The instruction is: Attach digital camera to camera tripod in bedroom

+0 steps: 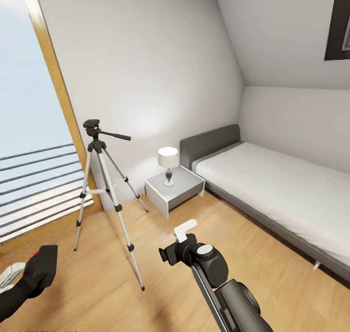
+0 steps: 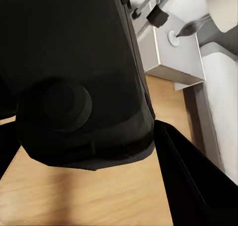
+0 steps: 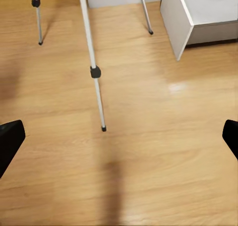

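I count one camera tripod [image 1: 104, 186] standing on the light wooden floor [image 1: 160, 283] of the bedroom, near the large window [image 1: 29, 142] and well apart from my arms; its three silver legs are spread, its black head carries one long pan handle pointing toward the bed, and nothing is mounted on it. From the right wrist view I confirm all three legs [image 3: 92, 62] planted on the boards. I count one digital camera [image 1: 43, 264], black with a red button on top, held low at the left edge of the head view in my left gripper [image 1: 34, 273]; in the left wrist view the camera body [image 2: 74, 72] sits between the dark fingers [image 2: 193, 176], so that gripper is clamped on it. My right gripper [image 1: 180, 247] hangs over bare floor in front of the tripod, and in the right wrist view its two fingertips [image 3: 10, 139] stand wide apart at opposite edges with nothing between them. Other items: one grey-framed bed [image 1: 272, 191] with a white mattress, one grey bedside table [image 1: 175, 188] just beside it, and one lamp [image 1: 168, 164] standing on that table.
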Motion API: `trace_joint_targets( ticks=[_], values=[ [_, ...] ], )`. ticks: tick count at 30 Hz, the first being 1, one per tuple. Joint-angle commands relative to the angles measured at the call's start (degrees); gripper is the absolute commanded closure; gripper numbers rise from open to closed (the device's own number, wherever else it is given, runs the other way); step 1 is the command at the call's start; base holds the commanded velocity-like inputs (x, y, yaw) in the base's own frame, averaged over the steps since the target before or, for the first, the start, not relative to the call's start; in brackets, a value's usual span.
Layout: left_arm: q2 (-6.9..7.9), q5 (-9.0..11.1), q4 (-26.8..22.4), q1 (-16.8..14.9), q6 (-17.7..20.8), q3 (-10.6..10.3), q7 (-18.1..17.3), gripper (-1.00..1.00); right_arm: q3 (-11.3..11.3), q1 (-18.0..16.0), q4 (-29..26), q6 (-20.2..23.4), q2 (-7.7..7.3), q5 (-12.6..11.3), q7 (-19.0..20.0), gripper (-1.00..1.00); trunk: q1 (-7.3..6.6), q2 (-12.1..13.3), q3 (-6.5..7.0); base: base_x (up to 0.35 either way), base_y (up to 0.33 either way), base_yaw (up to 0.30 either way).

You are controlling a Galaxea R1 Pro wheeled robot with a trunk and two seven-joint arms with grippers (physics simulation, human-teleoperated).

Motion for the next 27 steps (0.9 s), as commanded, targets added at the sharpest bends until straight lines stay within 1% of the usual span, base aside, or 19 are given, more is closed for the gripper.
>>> trace_joint_targets(
  ticks=[1,7,16,27],
  values=[
    [-0.05,-0.2,0.3,-0.1,0.2,0.1,-0.4,1.00,0.0,0.0,-0.1,0.3,0.00,0.3,0.3,-1.00,-0.21,0.4,0.10,0.000,0.000,0.185],
    [-0.03,-0.4,1.2,-0.1,-0.1,0.1,-0.5,1.00,0.1,0.0,-0.1,0.3,-0.02,0.3,0.2,-1.00,-1.53,2.8,1.18,0.000,0.000,0.137],
    [0.09,-0.5,1.6,-0.2,-0.3,0.1,-0.7,1.00,0.3,0.0,-0.1,0.3,-0.12,0.3,0.2,-1.00,-3.51,6.4,2.80,0.000,0.000,0.035],
    [0.02,-0.6,1.6,-0.2,-0.3,0.1,-0.7,1.00,0.0,0.0,-0.1,0.2,-0.21,0.3,0.4,-1.00,-3.51,6.4,2.80,0.001,0.000,-0.005]
  ],
)
